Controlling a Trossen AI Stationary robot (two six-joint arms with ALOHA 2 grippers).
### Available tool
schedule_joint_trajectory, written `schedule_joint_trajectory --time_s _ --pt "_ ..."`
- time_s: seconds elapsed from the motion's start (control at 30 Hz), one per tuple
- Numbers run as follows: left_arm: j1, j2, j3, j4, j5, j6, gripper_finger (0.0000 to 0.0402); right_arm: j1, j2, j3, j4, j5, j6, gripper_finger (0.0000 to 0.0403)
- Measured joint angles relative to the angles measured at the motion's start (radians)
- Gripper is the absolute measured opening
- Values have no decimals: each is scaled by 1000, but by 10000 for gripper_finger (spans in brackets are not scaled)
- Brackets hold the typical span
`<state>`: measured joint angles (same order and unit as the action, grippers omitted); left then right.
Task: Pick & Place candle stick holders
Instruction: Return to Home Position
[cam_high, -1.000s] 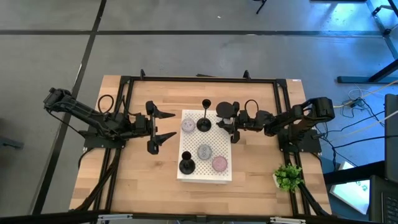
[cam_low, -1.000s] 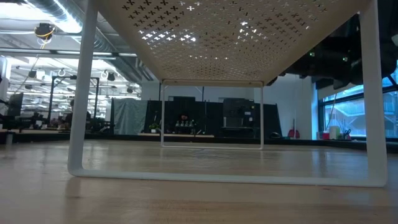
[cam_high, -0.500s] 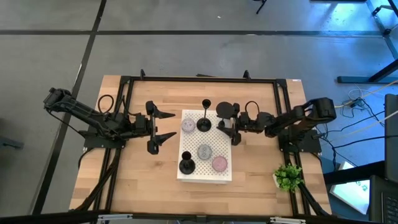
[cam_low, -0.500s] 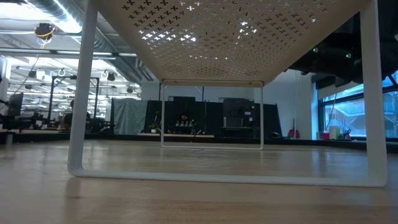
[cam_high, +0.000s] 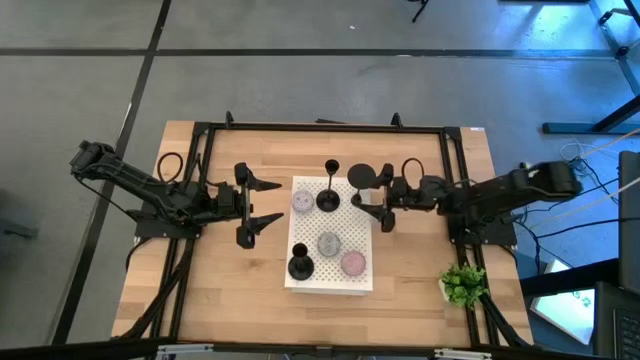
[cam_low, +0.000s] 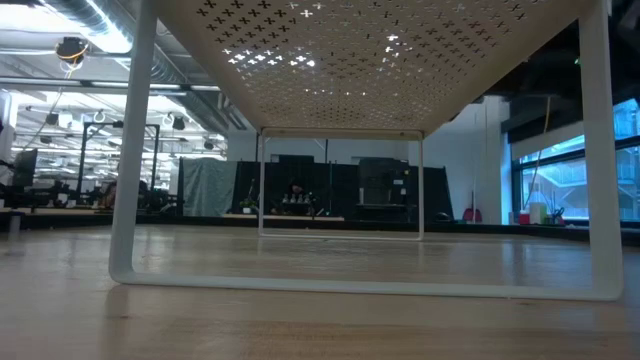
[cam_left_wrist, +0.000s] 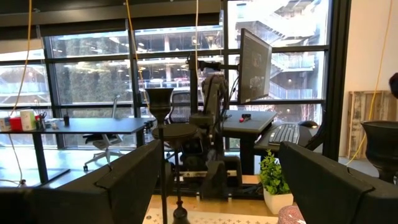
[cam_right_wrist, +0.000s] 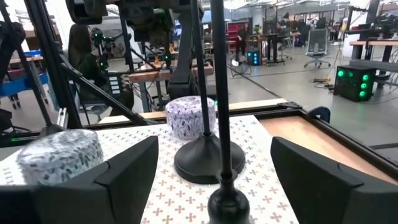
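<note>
Three candle stick holders (cam_high: 327, 200) stand on the white shelf (cam_high: 325, 278), so placing looks finished. Nearest, one stem rises just ahead of the right gripper (cam_high: 381, 206), fingers spread and clear of it. Farther off, the left gripper (cam_high: 260, 203) waits beside the shelf, equally parted.

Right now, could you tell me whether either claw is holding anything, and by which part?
Nothing is held. The left claw and the right claw are both open; the nearest candle stick holder stands free on the white shelf.
</note>
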<state>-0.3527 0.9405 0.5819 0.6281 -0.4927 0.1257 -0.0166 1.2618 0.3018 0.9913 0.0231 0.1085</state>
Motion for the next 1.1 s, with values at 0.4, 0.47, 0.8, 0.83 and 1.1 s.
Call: schedule_joint_trajectory --time_s 0.4,0.47,0.8,0.83,1.1 --pt "0 0 0 0 21 -8 322 5 -286 1 -340 -1 0 313" --pt "0 0 0 0 21 -8 322 10 -317 1 -378 -2 0 313" --pt "0 0 0 0 21 -8 322 46 -403 1 -390 -9 17 313" --pt "0 0 0 -1 21 -8 322 51 -403 1 -392 -9 13 313" --pt "0 0 0 0 21 -8 322 56 -403 1 -326 -8 29 313"
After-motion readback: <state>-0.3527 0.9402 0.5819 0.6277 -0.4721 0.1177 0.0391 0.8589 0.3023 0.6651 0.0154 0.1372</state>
